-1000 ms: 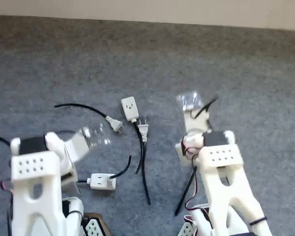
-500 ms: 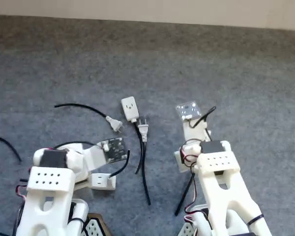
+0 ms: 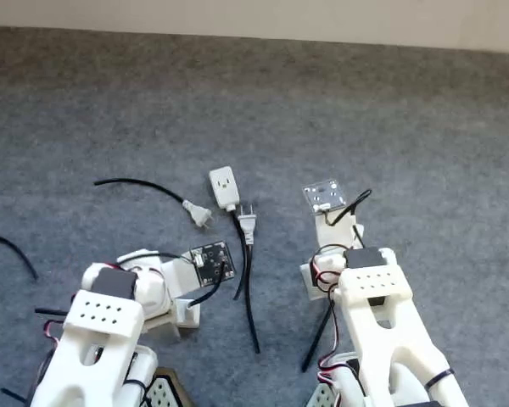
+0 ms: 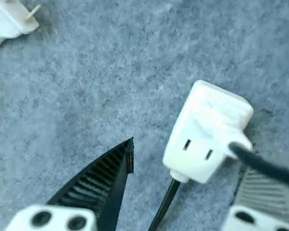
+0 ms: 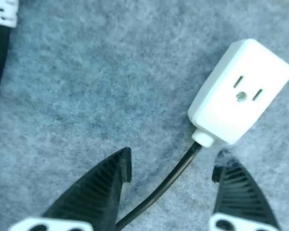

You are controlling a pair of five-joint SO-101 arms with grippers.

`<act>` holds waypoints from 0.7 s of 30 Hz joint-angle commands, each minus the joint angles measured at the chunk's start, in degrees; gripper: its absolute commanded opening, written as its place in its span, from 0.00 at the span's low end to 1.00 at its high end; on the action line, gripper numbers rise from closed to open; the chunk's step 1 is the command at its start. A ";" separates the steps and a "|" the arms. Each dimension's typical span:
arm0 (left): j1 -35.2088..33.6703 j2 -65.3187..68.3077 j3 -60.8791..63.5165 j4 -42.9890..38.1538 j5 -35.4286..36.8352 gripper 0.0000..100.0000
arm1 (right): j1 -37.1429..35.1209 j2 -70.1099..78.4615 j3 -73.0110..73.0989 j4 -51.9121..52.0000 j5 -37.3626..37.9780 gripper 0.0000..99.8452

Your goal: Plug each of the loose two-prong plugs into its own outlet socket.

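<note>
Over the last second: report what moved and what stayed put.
The left gripper, open, swung toward the middle and down, and now hangs over the near socket. The right gripper, also open, drew back slightly toward its base. Nothing was grasped or released. The far socket, the plug beside it and the other plug lie where they were.

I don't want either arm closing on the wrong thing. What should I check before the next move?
1. Left gripper open: ok.
2. Right gripper open: ok.
3. First socket faces up before left gripper: ok.
4. Black cable clear of it: not ok, crosses a corner.
5. Second socket centred for right gripper: not ok; its cord fills the opening.
6. Curved-cord plug and straight-cord plug loose: ok.
</note>
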 commanded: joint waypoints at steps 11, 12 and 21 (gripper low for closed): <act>0.57 -0.22 -0.84 -2.99 0.35 0.01 | 0.40 -0.75 0.22 -3.74 -0.35 0.26; 0.57 -0.22 -2.15 -1.14 0.35 0.01 | 0.40 -0.75 0.22 -3.74 -0.35 0.26; -10.77 0.31 -16.57 7.65 0.53 0.00 | 0.40 -0.75 0.22 -3.74 -0.35 0.26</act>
